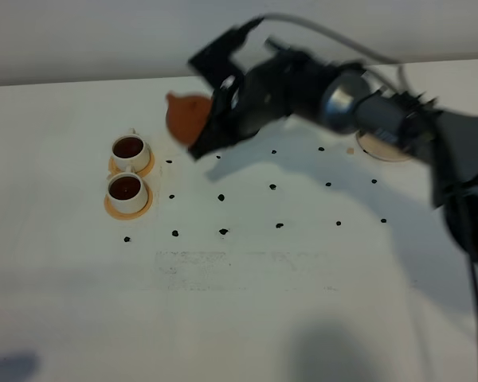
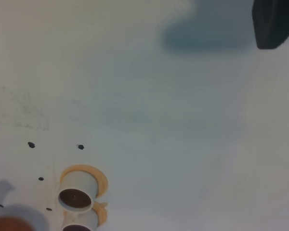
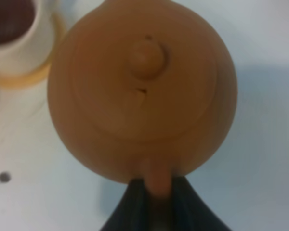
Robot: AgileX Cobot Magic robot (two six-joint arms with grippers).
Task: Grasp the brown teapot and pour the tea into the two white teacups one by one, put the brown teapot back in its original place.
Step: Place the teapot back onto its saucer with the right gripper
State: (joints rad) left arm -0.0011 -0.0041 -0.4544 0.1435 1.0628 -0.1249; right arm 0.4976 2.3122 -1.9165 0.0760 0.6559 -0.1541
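Observation:
My right gripper reaches across the middle and is shut on the loop handle of the brown teapot, holding it above the table just right of the far cup. In the right wrist view the teapot shows from above with its lid on, the fingers clamped on the handle. The two white teacups stand on orange-tan saucers, both holding dark tea. They also show in the left wrist view. The pale tan coaster lies bare at the right, partly behind the arm. The left gripper shows only as a dark piece.
Small black dots mark a grid across the white table. The right arm spans the back of the table from the right. A cup and its saucer sit close beside the held teapot.

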